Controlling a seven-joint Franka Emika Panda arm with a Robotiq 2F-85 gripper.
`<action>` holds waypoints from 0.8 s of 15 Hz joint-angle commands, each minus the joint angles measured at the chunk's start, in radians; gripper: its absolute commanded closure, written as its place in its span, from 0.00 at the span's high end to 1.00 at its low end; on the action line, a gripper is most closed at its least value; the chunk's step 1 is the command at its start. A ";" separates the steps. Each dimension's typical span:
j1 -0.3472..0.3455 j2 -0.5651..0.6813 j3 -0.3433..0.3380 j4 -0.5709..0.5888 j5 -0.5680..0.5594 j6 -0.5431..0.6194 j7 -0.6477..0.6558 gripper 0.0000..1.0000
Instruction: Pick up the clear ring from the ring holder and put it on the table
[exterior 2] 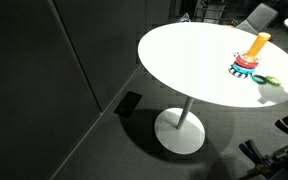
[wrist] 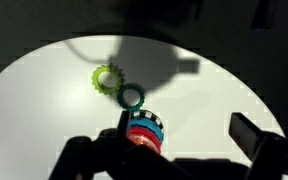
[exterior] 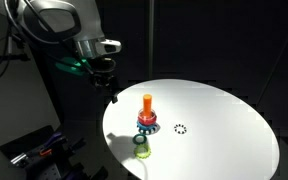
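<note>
The ring holder (exterior: 147,115) is an orange peg on a black-and-white striped base with red and blue rings round its foot. It stands on the round white table (exterior: 224,110) and shows in both exterior views (exterior 2: 252,55). A black-and-white ring (exterior: 180,129) lies flat on the table just beside the holder. My gripper (exterior: 108,84) hangs in the air over the table's edge, apart from the holder. In the wrist view the gripper (wrist: 184,135) is open and empty, with the holder (wrist: 142,130) near one finger. I cannot make out the black-and-white ring there.
A dark green ring (wrist: 132,97) and a yellow-green ring (wrist: 107,77) lie on the table next to the holder, and they also show in an exterior view (exterior: 142,148). The table (exterior 2: 194,60) stands on a single pedestal foot (exterior 2: 179,132). The room around is dark.
</note>
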 commanded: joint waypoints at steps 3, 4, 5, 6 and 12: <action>-0.009 0.182 -0.009 0.094 0.071 0.105 0.054 1.00; -0.010 0.207 -0.007 0.104 0.081 0.128 0.066 1.00; -0.012 0.232 -0.004 0.114 0.087 0.150 0.079 1.00; -0.013 0.259 -0.001 0.125 0.093 0.171 0.091 1.00; -0.026 0.391 0.007 0.188 0.074 0.259 0.200 1.00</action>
